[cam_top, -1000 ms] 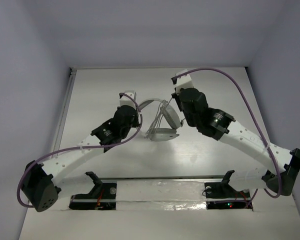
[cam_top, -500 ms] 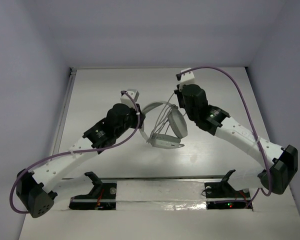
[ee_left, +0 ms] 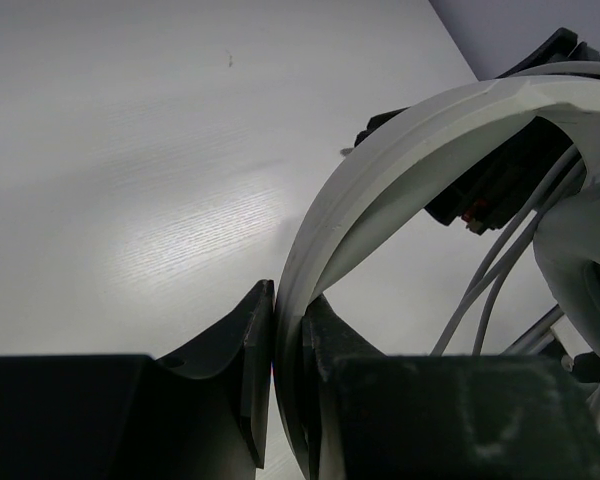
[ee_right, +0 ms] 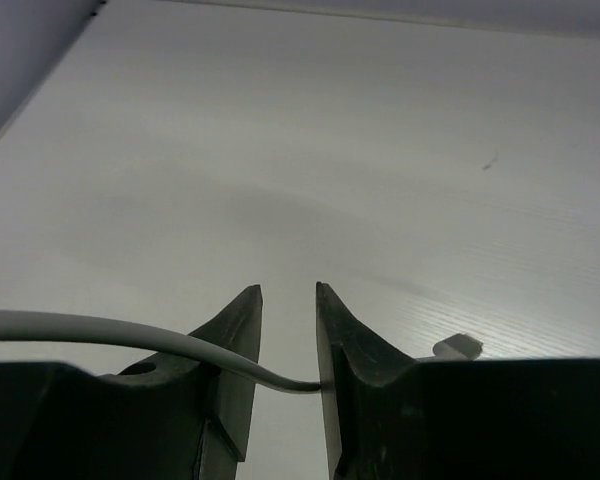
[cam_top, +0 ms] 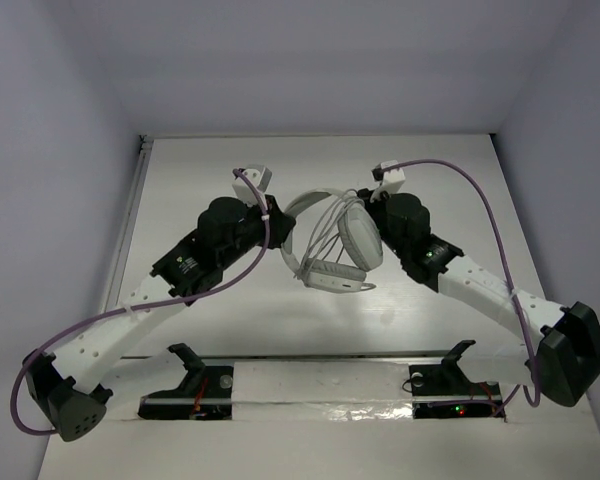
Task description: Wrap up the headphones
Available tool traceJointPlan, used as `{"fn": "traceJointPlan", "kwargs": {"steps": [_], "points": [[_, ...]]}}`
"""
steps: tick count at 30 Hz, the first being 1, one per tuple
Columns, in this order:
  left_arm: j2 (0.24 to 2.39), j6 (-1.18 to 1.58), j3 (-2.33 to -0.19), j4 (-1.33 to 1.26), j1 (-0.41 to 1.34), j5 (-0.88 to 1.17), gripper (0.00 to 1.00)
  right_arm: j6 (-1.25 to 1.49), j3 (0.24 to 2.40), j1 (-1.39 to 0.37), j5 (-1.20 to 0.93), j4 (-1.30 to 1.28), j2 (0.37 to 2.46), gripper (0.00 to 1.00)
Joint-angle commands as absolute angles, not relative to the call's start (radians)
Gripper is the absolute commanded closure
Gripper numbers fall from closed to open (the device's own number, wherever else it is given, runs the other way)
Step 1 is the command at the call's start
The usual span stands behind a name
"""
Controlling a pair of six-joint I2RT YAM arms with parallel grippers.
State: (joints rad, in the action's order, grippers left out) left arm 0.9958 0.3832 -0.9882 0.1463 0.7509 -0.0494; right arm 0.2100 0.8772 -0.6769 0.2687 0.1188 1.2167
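Observation:
The white and grey headphones (cam_top: 332,245) hang between my two arms at the table's middle. The headband (cam_top: 310,200) arches on the far side and the two ear cups (cam_top: 360,240) sit below it. My left gripper (cam_top: 278,222) is shut on the headband (ee_left: 380,170), which shows clamped between its jaws (ee_left: 288,300). The thin grey cord (cam_top: 325,230) loops across the ear cups. My right gripper (cam_top: 368,205) is beside the right ear cup, its jaws (ee_right: 289,300) slightly apart. The cord (ee_right: 100,330) runs in from the left and passes loosely between them.
A small white piece (ee_right: 458,347), perhaps the cord's plug, sticks out in the air past my right finger. Purple cables (cam_top: 480,190) arc over both arms. Black mounts (cam_top: 190,365) stand on the near rail. A wall runs along the left table edge (cam_top: 140,200).
The headphones have shifted right and nearer, and the headband has swung up to arch wide. My right arm has drawn back a little. My right gripper has moved down.

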Motion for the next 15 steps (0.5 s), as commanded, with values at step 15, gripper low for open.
{"fn": "traceJointPlan", "kwargs": {"steps": [15], "points": [[0.930,0.498,-1.075,-0.054,0.718,-0.055,1.00,0.445,0.706,-0.569,-0.178,0.526,1.236,0.90]]}}
